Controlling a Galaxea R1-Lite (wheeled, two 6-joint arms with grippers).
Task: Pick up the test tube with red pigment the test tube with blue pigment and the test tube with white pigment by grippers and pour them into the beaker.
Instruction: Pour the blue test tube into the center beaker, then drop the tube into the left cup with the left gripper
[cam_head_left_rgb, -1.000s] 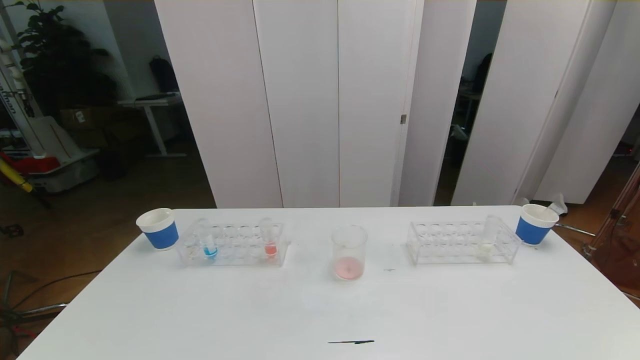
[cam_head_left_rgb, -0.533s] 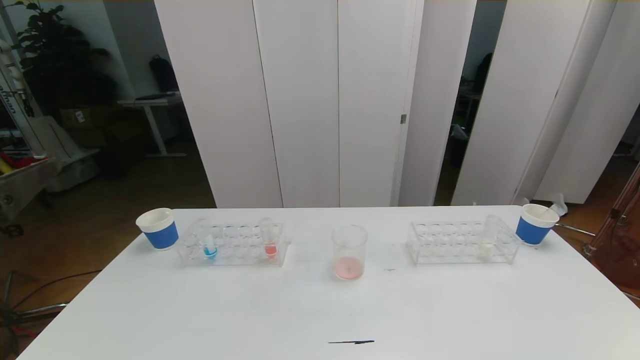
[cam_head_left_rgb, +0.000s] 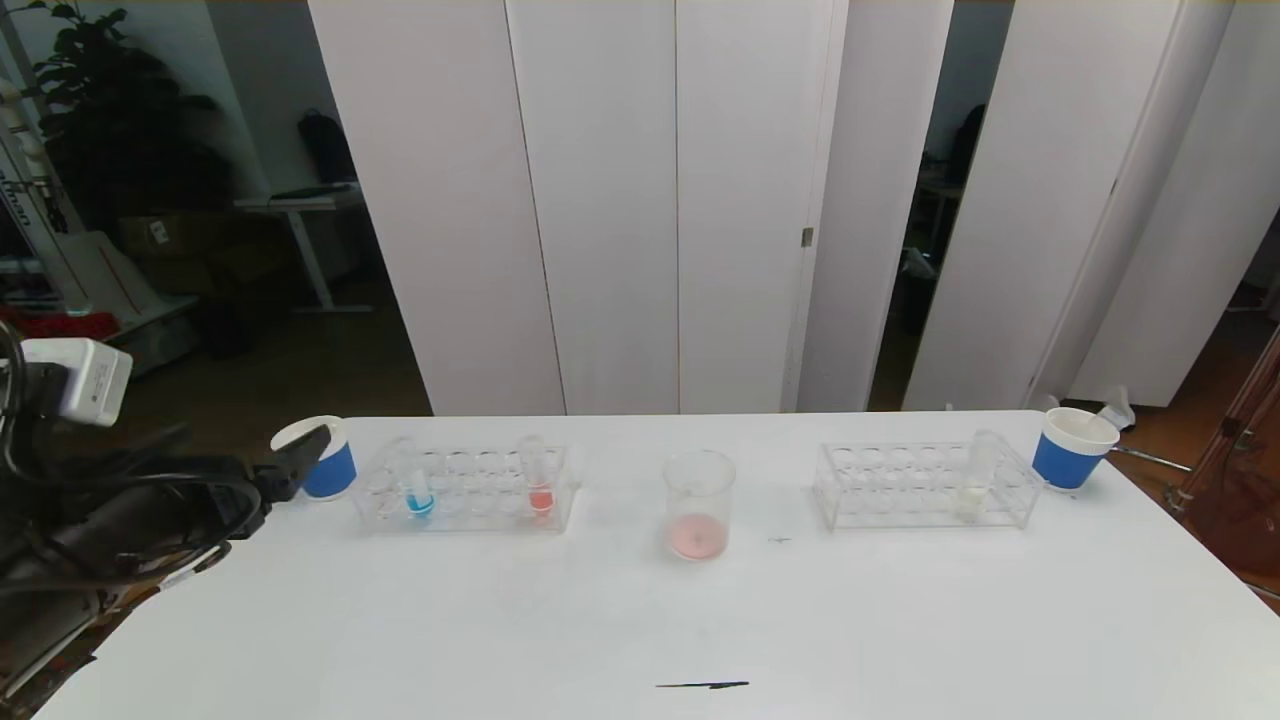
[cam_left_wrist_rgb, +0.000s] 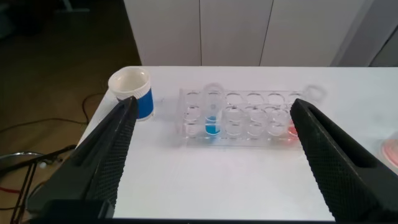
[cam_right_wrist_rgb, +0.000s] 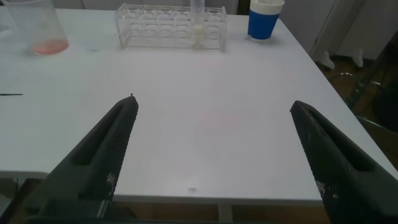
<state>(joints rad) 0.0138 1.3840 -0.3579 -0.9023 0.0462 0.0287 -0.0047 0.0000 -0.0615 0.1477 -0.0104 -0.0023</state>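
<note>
Noting for you: beaker (cam_head_left_rgb: 698, 503) mid-table holding pink residue, test tube with blue pigment (cam_head_left_rgb: 418, 485) racked to its left, test tube with white pigment (cam_head_left_rgb: 973, 477) racked right, left gripper (cam_left_wrist_rgb: 211, 146) spread wide facing the blue tube, right gripper (cam_right_wrist_rgb: 211, 149) spread wide, empty, nearer than the beaker.

The test tube with blue pigment (cam_head_left_rgb: 417, 488) stands upright in the clear rack on the counter's left, bright blue at its rounded bottom. In the same rack, further right, the test tube with red pigment (cam_head_left_rgb: 539, 478) stands upright. The test tube with white pigment (cam_head_left_rgb: 975, 476) stands upright in the right-hand rack. Between the racks the beaker (cam_head_left_rgb: 698, 504) stands upright, pinkish-red at its bottom.
</note>
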